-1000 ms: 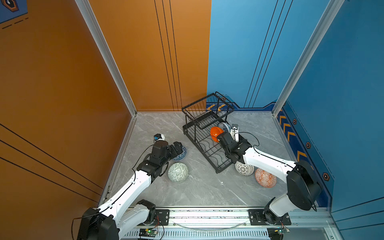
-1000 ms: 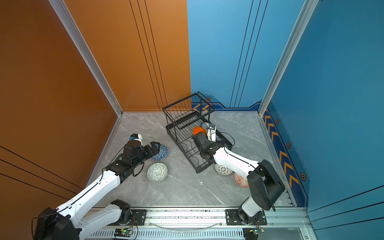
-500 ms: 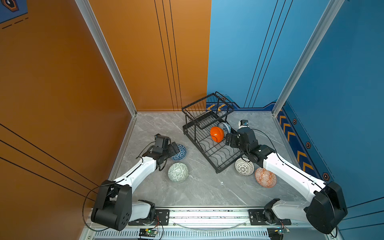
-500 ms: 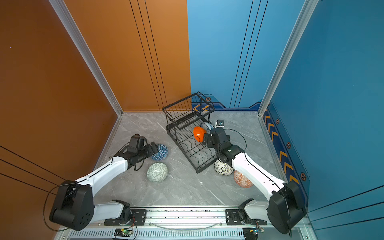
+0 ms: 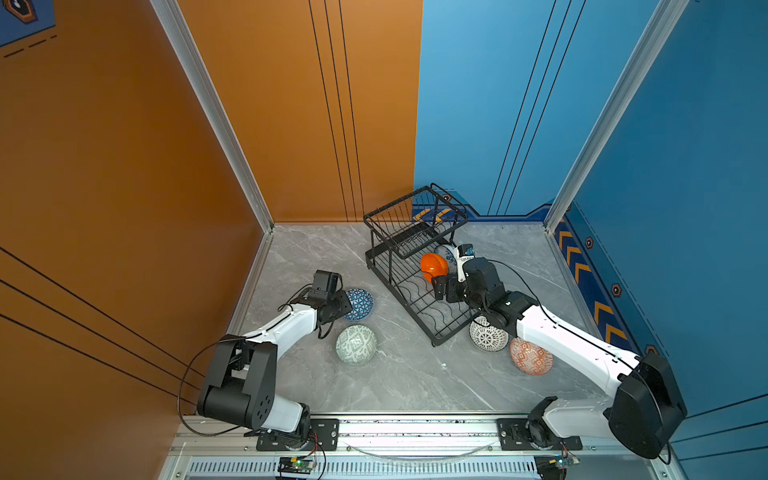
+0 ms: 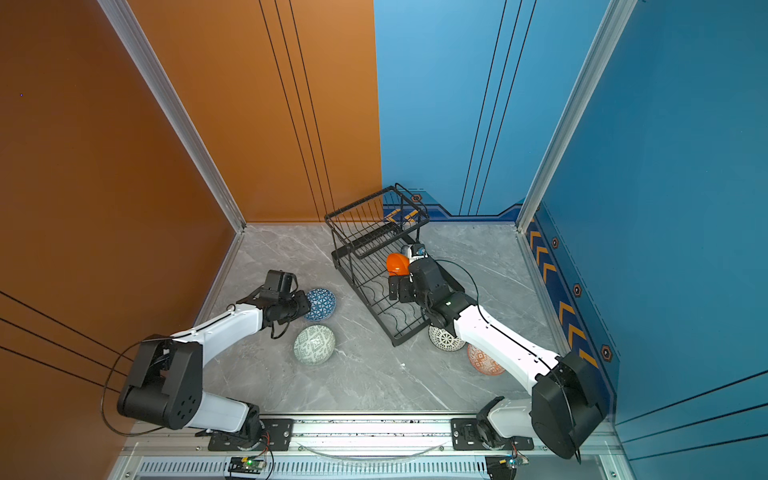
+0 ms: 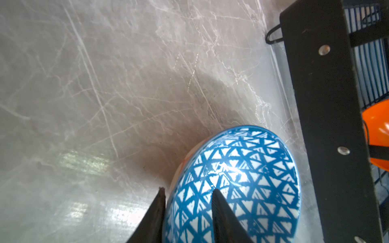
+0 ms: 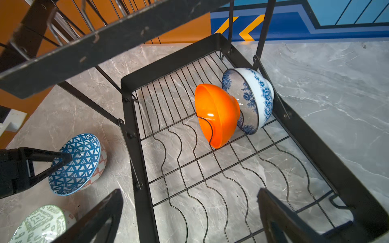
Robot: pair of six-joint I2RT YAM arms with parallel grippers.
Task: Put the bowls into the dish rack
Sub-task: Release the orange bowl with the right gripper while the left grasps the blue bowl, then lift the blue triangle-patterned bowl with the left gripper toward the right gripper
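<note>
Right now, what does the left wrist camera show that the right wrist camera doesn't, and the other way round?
Left wrist only: the left end effector up close, fingers astride the blue bowl's wall. Right wrist only: the floral bowl, the green bowl and the open right end effector. Both: the blue bowl, the orange bowl, the rack and the table.

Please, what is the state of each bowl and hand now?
orange bowl: on edge in the dish rack
floral bowl: on edge behind it
blue triangle bowl: tilted, outside the rack
left hand: closing on its rim
green bowl: on the table
lattice bowl: on table
red-orange bowl: on table
right hand: open, empty
</note>
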